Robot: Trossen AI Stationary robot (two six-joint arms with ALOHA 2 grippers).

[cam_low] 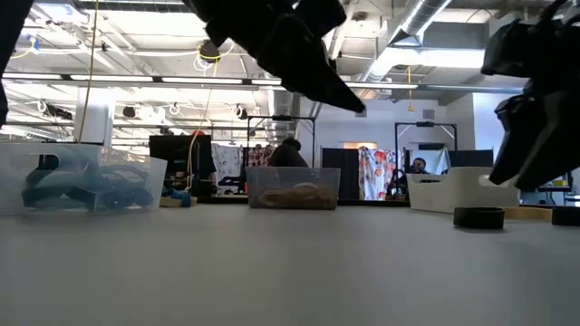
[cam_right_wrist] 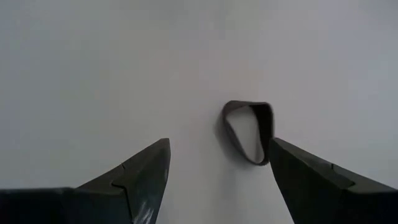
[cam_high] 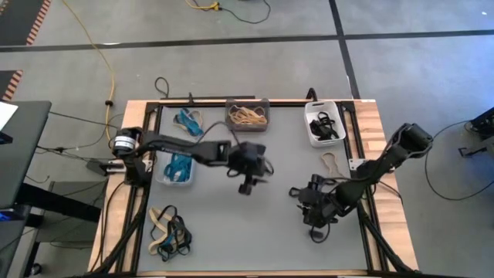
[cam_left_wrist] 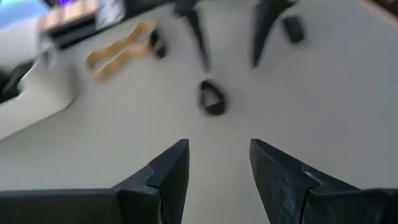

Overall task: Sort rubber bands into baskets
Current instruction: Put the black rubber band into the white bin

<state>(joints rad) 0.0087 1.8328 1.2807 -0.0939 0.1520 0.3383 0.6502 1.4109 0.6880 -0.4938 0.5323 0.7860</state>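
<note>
Lying btwn open right end effector (cam_right_wrist: 214, 171) fingers, black band (cam_right_wrist: 249, 132)

mat centre (cam_high: 231, 224): open | obstacle: black band (cam_right_wrist: 249, 132) by right gripper (cam_right_wrist: 217, 168)

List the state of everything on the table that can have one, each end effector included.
left end effector: open, empty, mid-table
right end effector: open, empty, over a black rubber band lying loose
dark grey basket: holds tan bands
white basket: holds black bands
clear basket: holds blue bands
mixed pile: unsorted
</note>
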